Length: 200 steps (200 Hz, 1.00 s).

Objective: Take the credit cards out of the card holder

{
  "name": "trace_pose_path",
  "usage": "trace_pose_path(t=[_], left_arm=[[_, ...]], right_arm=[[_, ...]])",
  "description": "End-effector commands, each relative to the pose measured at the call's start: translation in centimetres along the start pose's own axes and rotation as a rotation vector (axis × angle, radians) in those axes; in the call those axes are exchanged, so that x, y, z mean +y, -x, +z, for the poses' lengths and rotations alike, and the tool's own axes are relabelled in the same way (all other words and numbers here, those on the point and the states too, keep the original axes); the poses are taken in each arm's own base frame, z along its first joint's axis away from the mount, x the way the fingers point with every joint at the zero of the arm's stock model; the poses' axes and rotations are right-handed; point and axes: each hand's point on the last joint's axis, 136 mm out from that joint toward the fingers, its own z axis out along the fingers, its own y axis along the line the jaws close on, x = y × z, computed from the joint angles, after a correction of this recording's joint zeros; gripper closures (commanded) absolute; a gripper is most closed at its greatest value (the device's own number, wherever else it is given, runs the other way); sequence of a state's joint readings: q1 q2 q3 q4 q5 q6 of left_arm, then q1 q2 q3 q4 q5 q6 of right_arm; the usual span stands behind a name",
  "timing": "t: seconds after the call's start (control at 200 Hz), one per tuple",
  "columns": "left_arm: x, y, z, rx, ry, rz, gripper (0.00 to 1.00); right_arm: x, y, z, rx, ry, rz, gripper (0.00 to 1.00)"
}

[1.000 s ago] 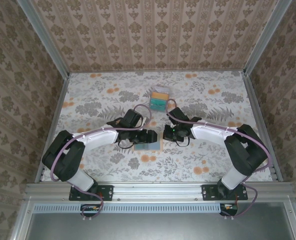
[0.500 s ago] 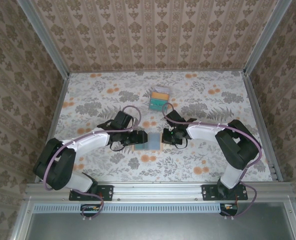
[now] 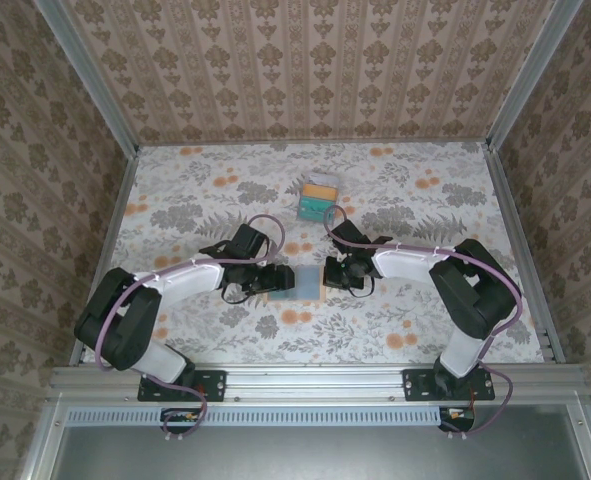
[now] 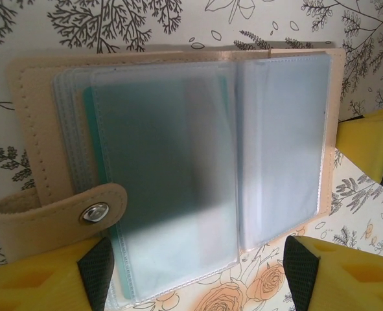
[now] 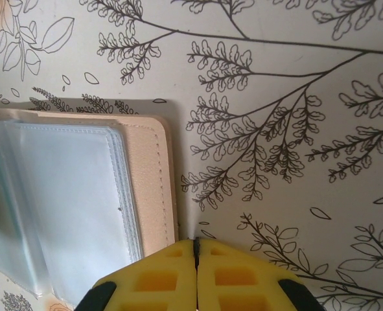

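Observation:
The card holder (image 3: 297, 281) lies open on the floral table between my two grippers. In the left wrist view its tan cover (image 4: 39, 129) and snap tab frame clear plastic sleeves, and a teal credit card (image 4: 89, 152) shows through the left sleeve. My left gripper (image 4: 197, 272) is open, its fingers straddling the near edge of the sleeves without touching them. My right gripper (image 5: 196, 245) is shut, its tips against the tan right edge of the holder (image 5: 151, 181). In the top view the left gripper (image 3: 274, 278) and right gripper (image 3: 332, 272) flank the holder.
A small pile of credit cards (image 3: 318, 197), orange, teal and pale, lies on the table behind the holder. Metal rails and patterned walls enclose the table (image 3: 425, 310), which has open cloth to both sides.
The left gripper has drawn back to the left, uncovering the open holder. The right gripper has come down shut against the holder's right edge.

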State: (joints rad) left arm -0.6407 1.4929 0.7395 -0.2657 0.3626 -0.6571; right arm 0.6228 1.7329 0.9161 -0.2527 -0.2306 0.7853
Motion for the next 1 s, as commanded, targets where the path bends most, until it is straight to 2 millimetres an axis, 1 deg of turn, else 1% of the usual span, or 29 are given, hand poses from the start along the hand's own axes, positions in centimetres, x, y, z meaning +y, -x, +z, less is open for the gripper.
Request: trace_pose_path(t=[0.0, 0.08, 0.255, 0.405, 0.51, 0.82, 0.875, 0.92, 0.945, 0.995], left_arm=[[0.4, -0.9, 0.6, 0.034, 0.011, 0.02, 0.27], [-0.1, -0.9, 0.8, 0.038, -0.001, 0.028, 0.27], [-1.8, -0.7, 1.1, 0.036, -0.044, 0.058, 0.27], [-2.6, -0.5, 1.3, 0.034, -0.069, 0.061, 0.27], [-3.3, -0.1, 1.1, 0.024, -0.088, 0.068, 0.23], [-4.5, 0.2, 1.3, 0.027, -0.132, 0.082, 0.18], [-4.6, 0.3, 1.2, 0.023, -0.131, 0.086, 0.16], [-4.7, 0.3, 1.0, 0.019, -0.126, 0.09, 0.13], [-4.8, 0.4, 0.9, 0.015, -0.124, 0.093, 0.1], [-4.8, 0.5, 0.7, 0.011, -0.12, 0.096, 0.0]], right_arm=[[0.5, -0.7, 0.8, 0.036, 0.005, -0.017, 0.91], [0.6, -0.8, 0.8, 0.037, 0.008, -0.02, 0.91], [0.8, -1.0, 1.1, 0.045, 0.009, -0.021, 0.91], [0.8, -1.1, 1.1, 0.043, 0.008, -0.023, 0.91], [0.8, -1.1, 1.0, 0.041, 0.008, -0.022, 0.91], [0.7, -1.1, 1.0, 0.041, 0.006, -0.018, 0.91], [0.7, -1.1, 0.9, 0.037, 0.006, -0.019, 0.91], [0.7, -1.1, 0.9, 0.035, 0.004, -0.018, 0.91], [0.6, -1.1, 0.8, 0.033, 0.001, -0.018, 0.9], [0.6, -0.9, 0.5, 0.021, -0.003, -0.018, 0.89]])
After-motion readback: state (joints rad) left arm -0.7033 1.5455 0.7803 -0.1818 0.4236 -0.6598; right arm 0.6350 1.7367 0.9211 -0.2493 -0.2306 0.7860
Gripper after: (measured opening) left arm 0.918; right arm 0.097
